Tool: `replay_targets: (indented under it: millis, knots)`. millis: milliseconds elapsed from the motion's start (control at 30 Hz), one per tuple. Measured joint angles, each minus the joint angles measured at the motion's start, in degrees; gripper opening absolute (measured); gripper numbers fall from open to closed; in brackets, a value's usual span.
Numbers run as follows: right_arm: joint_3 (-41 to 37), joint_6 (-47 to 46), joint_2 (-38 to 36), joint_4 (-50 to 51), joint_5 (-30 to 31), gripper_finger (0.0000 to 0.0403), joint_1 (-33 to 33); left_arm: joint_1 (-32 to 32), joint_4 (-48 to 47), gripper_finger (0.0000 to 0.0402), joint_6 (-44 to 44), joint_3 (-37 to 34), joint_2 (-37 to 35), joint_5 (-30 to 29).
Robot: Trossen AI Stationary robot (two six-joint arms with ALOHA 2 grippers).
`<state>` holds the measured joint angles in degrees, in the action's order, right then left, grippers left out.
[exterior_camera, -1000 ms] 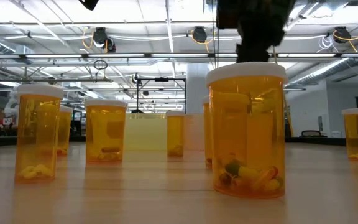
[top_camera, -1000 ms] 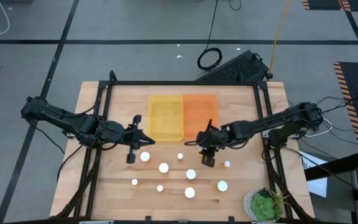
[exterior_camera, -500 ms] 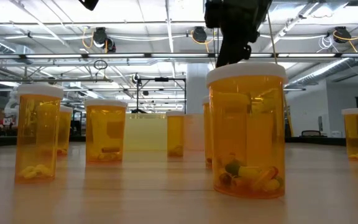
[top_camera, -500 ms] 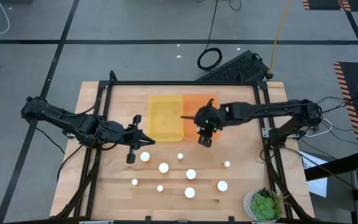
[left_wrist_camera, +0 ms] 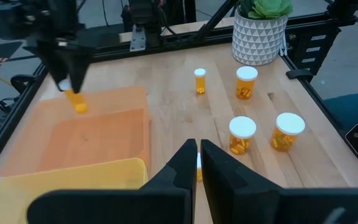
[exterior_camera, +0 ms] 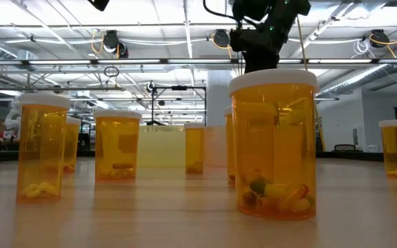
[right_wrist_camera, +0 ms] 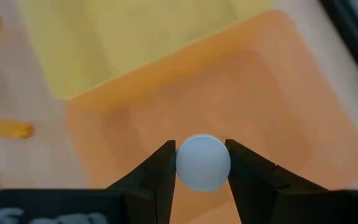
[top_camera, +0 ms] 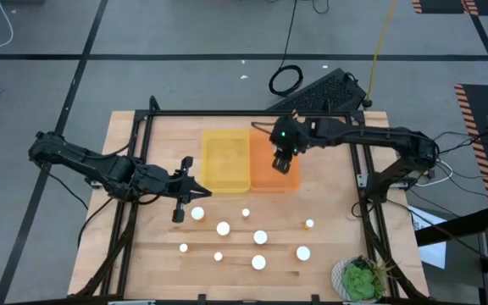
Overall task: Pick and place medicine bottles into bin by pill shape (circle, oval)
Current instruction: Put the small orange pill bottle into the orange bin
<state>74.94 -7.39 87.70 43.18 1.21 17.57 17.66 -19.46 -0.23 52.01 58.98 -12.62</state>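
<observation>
My right gripper [top_camera: 282, 163] hovers over the orange tray [top_camera: 265, 176], shut on a small amber medicine bottle [left_wrist_camera: 77, 103] with a white cap. Beside that tray, to its left, lies the yellow tray [top_camera: 225, 159]. Several more medicine bottles [top_camera: 260, 237] stand upright on their bases on the near half of the table, white caps up. My left gripper [top_camera: 179, 212] waits shut at the left of the bottle group, high over the wood, holding nothing. My right gripper pinches the bottle's round white cap [right_wrist_camera: 203, 162] between its two fingers [right_wrist_camera: 163, 169], one on each side of the rim. The fingers come from above, pointing down. The amber body [left_wrist_camera: 78, 104] hangs upright below them, clear of the orange tray.
A potted plant [top_camera: 360, 280] stands at the near right corner. The black frame rails [top_camera: 252, 113] run round the table. Bare wood shows between the trays and the bottle group [top_camera: 227, 203]. In the low view a large bottle [exterior_camera: 274, 145] stands close in front.
My right gripper has carried the small bottle up from the bottle group and toward the table's far edge, ending above the orange tray. It has stayed shut on the cap throughout. The bottles on the table have kept their places.
</observation>
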Motion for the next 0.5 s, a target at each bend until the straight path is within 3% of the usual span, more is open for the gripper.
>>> replay_targets:
  millis: [267,500]
  knots:
    - [-0.1,0.23,0.25,-0.79,0.22,0.0123,7.42,0.0,0.0,0.0026,0.04,0.0,0.0,0.0]
    - [-5.14,-2.81,0.28,-7.84,0.37,0.0123,10.86,0.01,0.04,0.0026,0.04,0.0,0.0,0.0]
